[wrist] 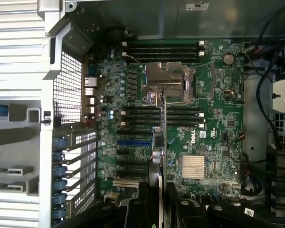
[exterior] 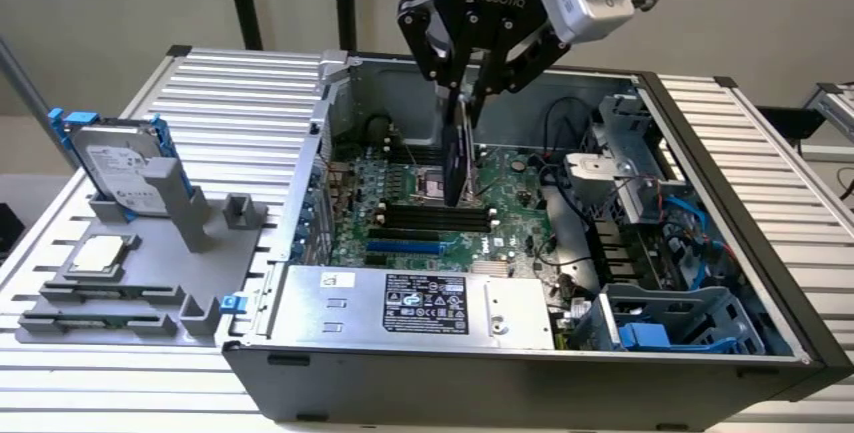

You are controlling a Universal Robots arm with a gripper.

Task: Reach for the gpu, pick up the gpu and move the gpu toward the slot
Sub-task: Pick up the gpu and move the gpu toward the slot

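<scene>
While the one gripper is hanging over the open computer case, its two fingers are being kept closed on the top edge of the gpu, a single thin card that is being held upright and edge-on above the motherboard. In the wrist view the card is being seen as a narrow strip running across the board, past one silver processor socket and beside one blue slot. Outside the case, on the exterior view's left, one hard drive with blue rails is being held upright in a grey fixture, and one small square silver chip is being kept flat beside it.
</scene>
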